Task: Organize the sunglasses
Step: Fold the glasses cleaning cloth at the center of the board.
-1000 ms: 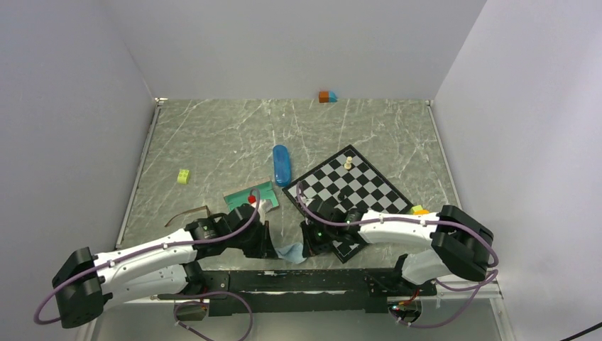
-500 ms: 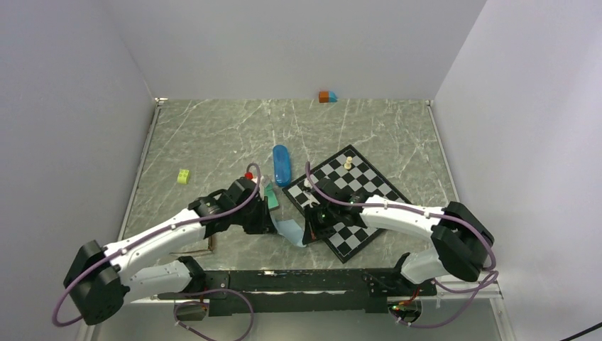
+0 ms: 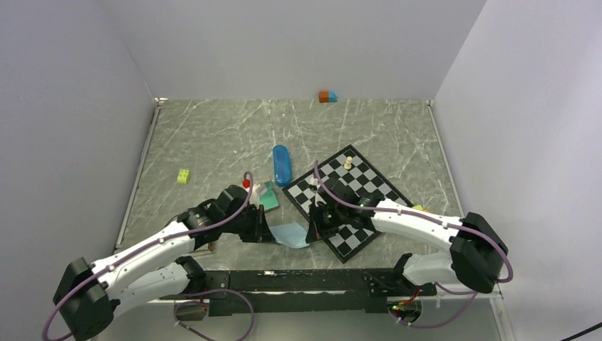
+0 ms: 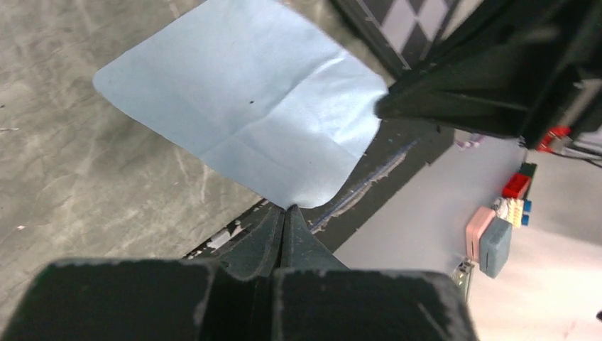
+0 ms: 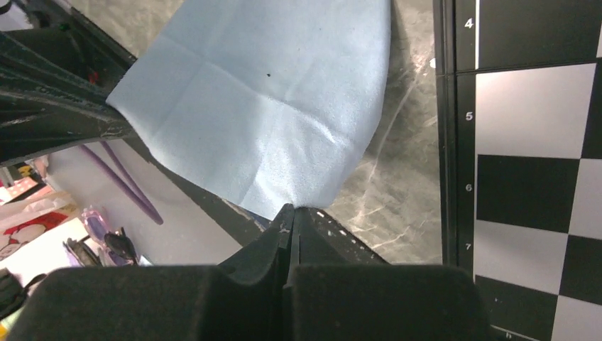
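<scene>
A light-blue cloth (image 3: 289, 233) hangs stretched between my two grippers, just above the table near its front edge. My left gripper (image 3: 268, 226) is shut on one corner of the cloth (image 4: 248, 106), its tips (image 4: 287, 208) pinched together. My right gripper (image 3: 310, 227) is shut on the adjacent corner of the cloth (image 5: 263, 106), its tips (image 5: 291, 207) meeting at the hem. The brown sunglasses are almost wholly hidden. Only a thin brown strip (image 3: 211, 246) shows beside my left arm, and the purple pair shows beyond the table's edge.
A blue capsule-shaped case (image 3: 282, 164) lies mid-table, left of a chessboard (image 3: 355, 192) carrying a white piece (image 3: 348, 163). A green card (image 3: 269, 198) sits by my left wrist. A yellow-green brick (image 3: 184, 176) lies at the left, and orange and blue blocks (image 3: 327, 96) against the back wall.
Both grippers lifted the cloth a little and carried it slightly away from the front edge. The cloth went from a slack fold to a spread sheet.
</scene>
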Available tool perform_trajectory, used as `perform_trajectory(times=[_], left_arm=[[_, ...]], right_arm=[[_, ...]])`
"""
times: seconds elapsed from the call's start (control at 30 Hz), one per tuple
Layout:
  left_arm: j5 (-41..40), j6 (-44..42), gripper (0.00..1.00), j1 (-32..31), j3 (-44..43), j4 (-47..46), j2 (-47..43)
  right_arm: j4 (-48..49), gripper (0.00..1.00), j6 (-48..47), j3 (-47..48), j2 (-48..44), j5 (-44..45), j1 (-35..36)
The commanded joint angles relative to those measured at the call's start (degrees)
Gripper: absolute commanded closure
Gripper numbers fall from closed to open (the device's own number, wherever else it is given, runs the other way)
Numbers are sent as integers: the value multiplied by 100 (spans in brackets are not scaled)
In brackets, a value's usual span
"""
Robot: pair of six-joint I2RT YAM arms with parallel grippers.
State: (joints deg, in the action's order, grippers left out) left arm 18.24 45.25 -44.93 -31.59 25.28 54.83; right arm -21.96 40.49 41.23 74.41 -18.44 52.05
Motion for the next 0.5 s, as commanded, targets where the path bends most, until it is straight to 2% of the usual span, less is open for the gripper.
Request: perform_trajectory(times=[0.0, 0.13, 0.47], left_arm=[[513, -244, 100, -65, 32, -153, -598], [648, -197, 100, -328, 8, 82, -965], [723, 362, 100, -723, 1, 496, -1418]], right_arm=[[-346, 100, 173, 158, -350, -488, -9], [-562, 100, 439, 83, -490, -1248, 11], [-1214, 100, 812, 79, -943, -2339, 33]])
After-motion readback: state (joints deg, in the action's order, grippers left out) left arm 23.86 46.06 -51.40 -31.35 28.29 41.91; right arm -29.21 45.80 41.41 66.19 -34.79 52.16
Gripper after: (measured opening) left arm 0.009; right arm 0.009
